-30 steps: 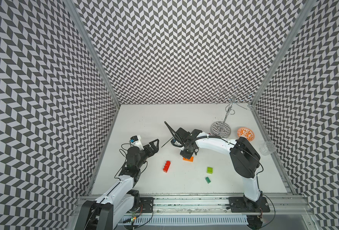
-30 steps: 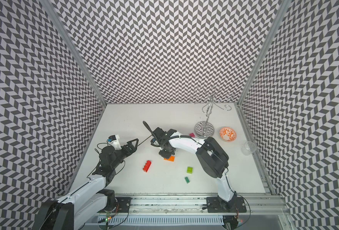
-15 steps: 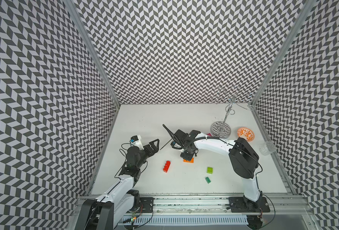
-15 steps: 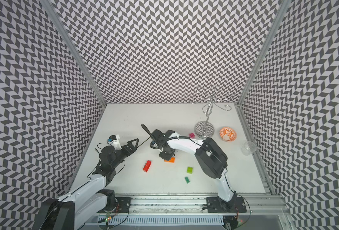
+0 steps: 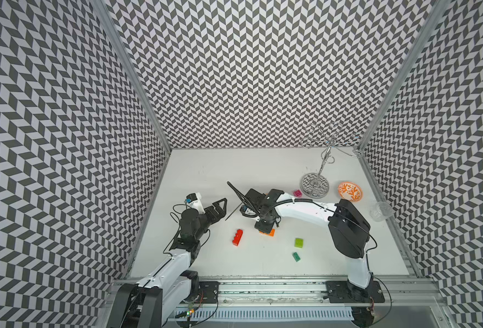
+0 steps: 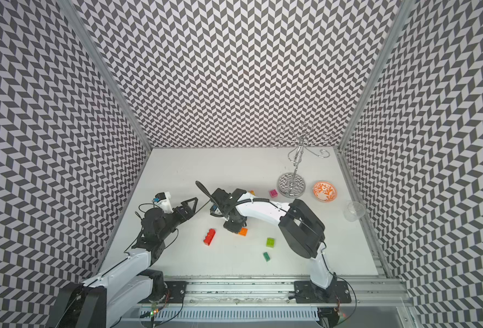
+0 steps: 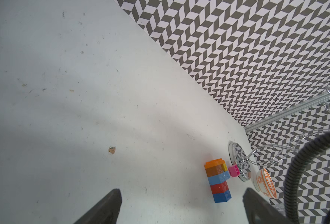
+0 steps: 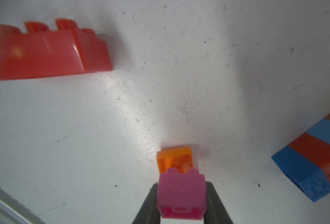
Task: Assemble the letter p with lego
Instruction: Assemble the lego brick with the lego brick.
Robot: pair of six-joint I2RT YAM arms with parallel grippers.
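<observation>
Grips a pink brick (image 8: 180, 194) in the narrowed right claw (image 8: 181, 186), studs toward the orange brick (image 8: 174, 158) lying hollow-side-out on the surface (image 8: 102, 116), seemingly touching. Holds the left claw (image 7: 181, 192) wide apart, empty. Square the studs to the hollow, then press straight.

Red brick (image 8: 44, 50): glossy plastic w/ bright highlights. Pink brick (image 8: 181, 194): plastic, duller, near matt. Orange brick (image 8: 174, 159): shiny plastic, pale scuffs inside its hollow. Brick stack (image 7: 217, 180): smooth plastic, slight sheen. Table (image 8: 179, 87): white, matt, scratched & specked. Hook stand (image 5: 308, 184): chrome metal, mirror-polished. Bowl (image 5: 350, 192): glazed ceramic, glossy. Cup (image 5: 381, 210): clear; plastic or glass, can't tell. Cable sleeve (image 7: 294, 178): ribbed black plastic, matt. Front rail (image 5: 263, 286): bare aluminium.
</observation>
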